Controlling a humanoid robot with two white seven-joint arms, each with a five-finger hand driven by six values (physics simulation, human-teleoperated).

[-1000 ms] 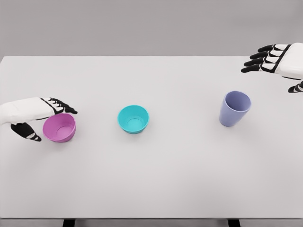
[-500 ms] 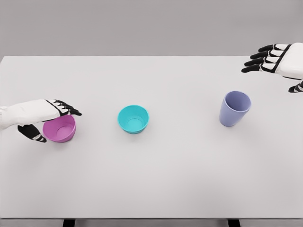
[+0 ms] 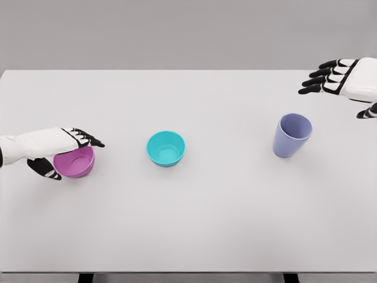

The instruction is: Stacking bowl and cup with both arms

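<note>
The single head view looks down and forward from above the near edge of the broad white rectangular table, taking in its full width against grey wall.

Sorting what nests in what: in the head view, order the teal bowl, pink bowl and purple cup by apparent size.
1. Purple cup, tallest.
2. Teal bowl, widest rim.
Pink bowl: partly covered by the left hand, so it looks smaller, but I cannot rank it surely against teal.

Pink bowl, teal bowl, lavender cup upright
</note>
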